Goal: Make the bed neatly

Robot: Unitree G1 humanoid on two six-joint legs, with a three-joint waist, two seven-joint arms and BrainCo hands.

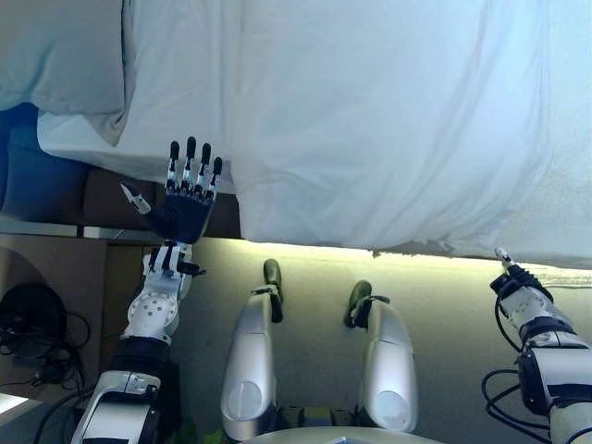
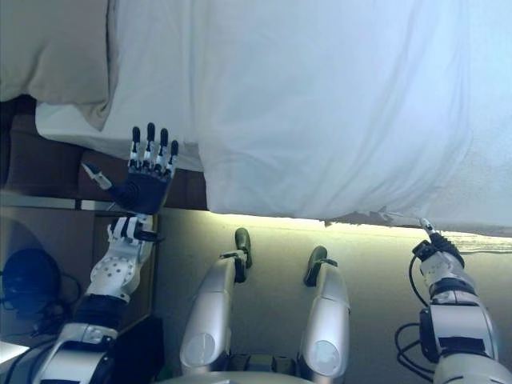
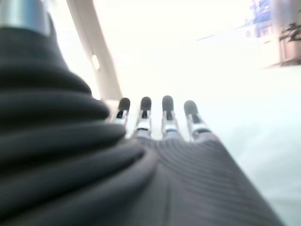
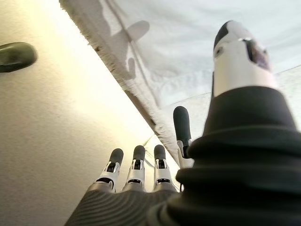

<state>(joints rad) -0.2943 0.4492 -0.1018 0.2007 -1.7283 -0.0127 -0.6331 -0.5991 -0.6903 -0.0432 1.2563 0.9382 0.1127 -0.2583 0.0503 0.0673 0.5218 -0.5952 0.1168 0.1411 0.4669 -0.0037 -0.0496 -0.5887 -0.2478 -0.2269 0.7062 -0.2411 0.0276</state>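
A white duvet (image 1: pixel 388 120) covers the bed and hangs over its near side down to a lit gap above the floor. A grey-white pillow (image 1: pixel 60 55) lies at the bed's far left on a white sheet (image 1: pixel 171 92). My left hand (image 1: pixel 185 208) is raised by the duvet's left edge, open with straight fingers, palm up and empty. At the lower right, my right hand (image 1: pixel 518 282) sits just below the duvet's fringed hem (image 4: pixel 136 94). Its fingers (image 4: pixel 136 167) are straight and point at that hem without holding it.
The dark bed base (image 1: pixel 102 199) shows under the sheet at left. A dark blue shape (image 1: pixel 37 180) stands beside the bed's left end. Below it is a brown wooden surface (image 1: pixel 55 268) with a dark round object and cables (image 1: pixel 32 324). Beige floor (image 1: pixel 435 314) runs along the bed.
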